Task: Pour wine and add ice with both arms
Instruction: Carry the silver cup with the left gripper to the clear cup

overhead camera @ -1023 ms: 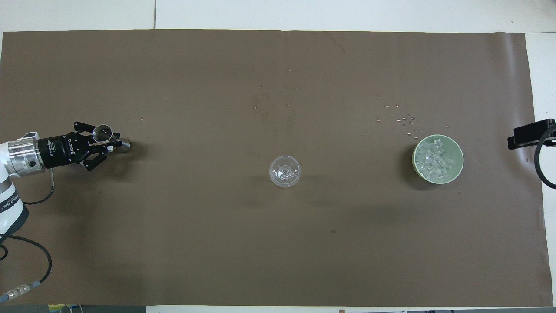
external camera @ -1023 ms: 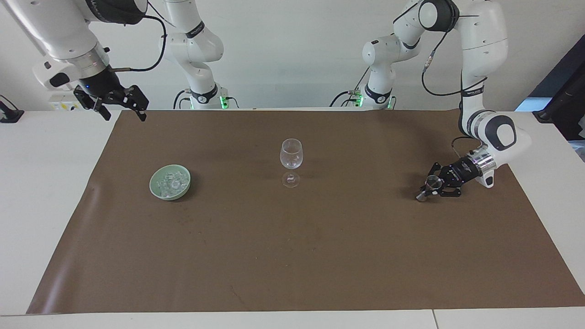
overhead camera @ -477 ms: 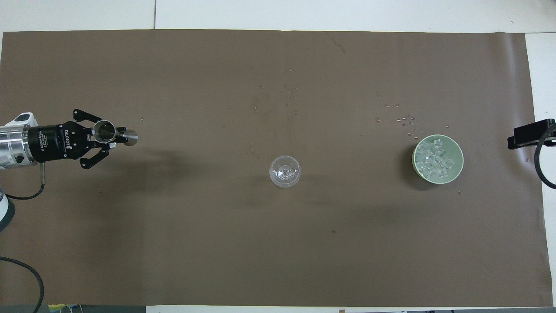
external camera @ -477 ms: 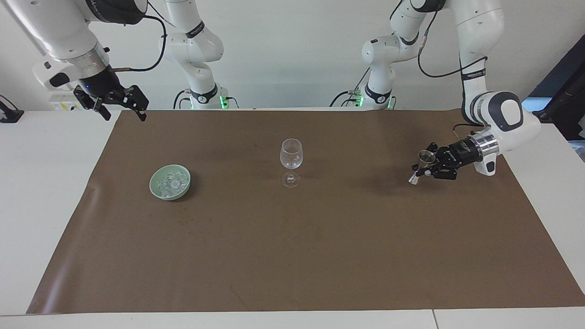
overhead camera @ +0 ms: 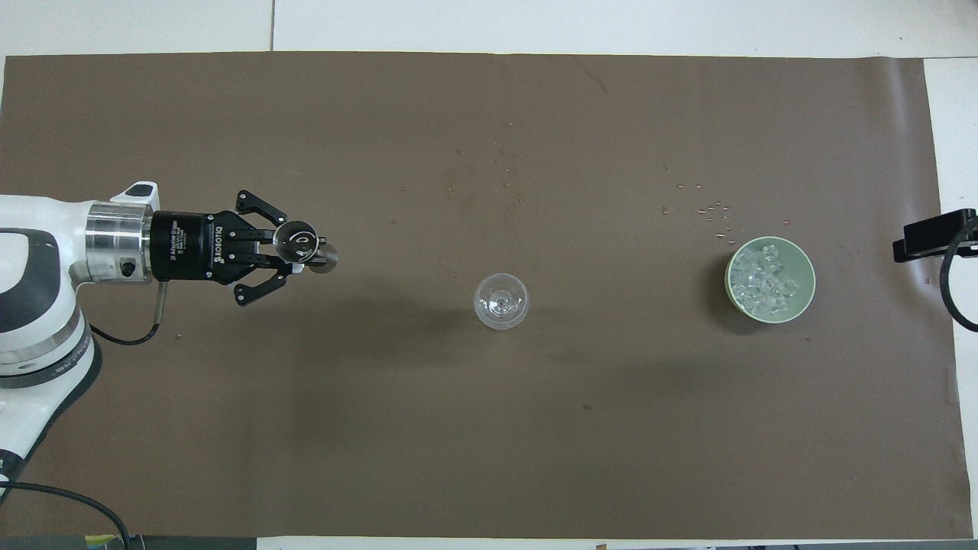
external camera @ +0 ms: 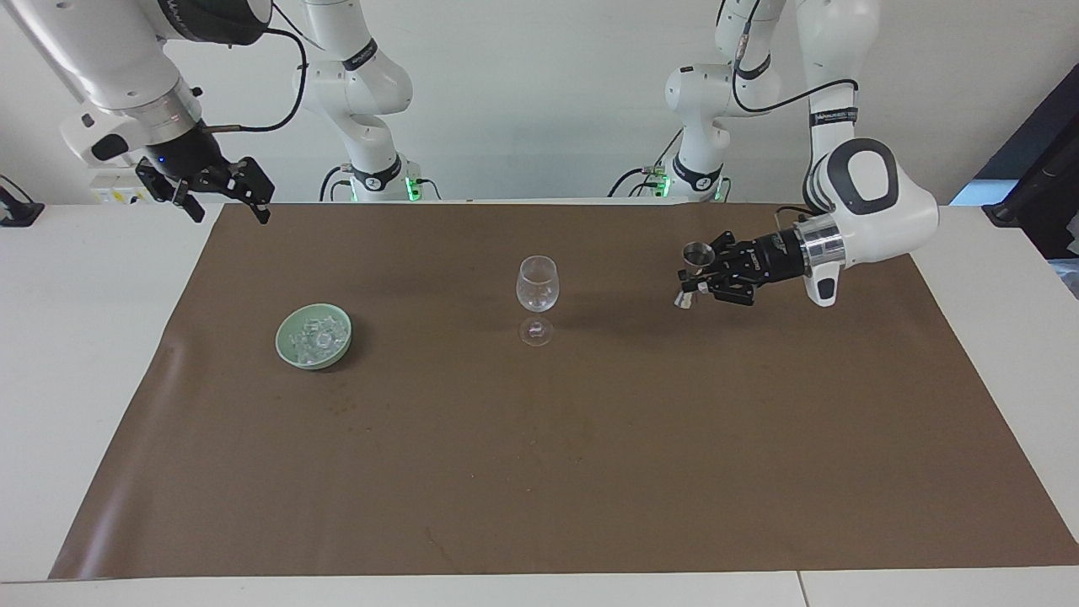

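Risk notes:
- Ice [external camera: 314, 338] heaped in green bowl [external camera: 287, 347], toward right arm's end of bench [external camera: 539, 472]; untouched.
- Wine glass [external camera: 537, 287] upright mid-bench; tall stem easily toppled if clipped.
- Left hand [external camera: 693, 279] clenched on metal jigger [external camera: 695, 255], carried over mat beside glass; tilt risks early spill.
- Right hand [external camera: 226, 196] released, parked over mat edge, waiting.

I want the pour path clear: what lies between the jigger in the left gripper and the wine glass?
Nothing: in both views only bare brown mat separates the jigger, held up in the left gripper, from the wine glass.
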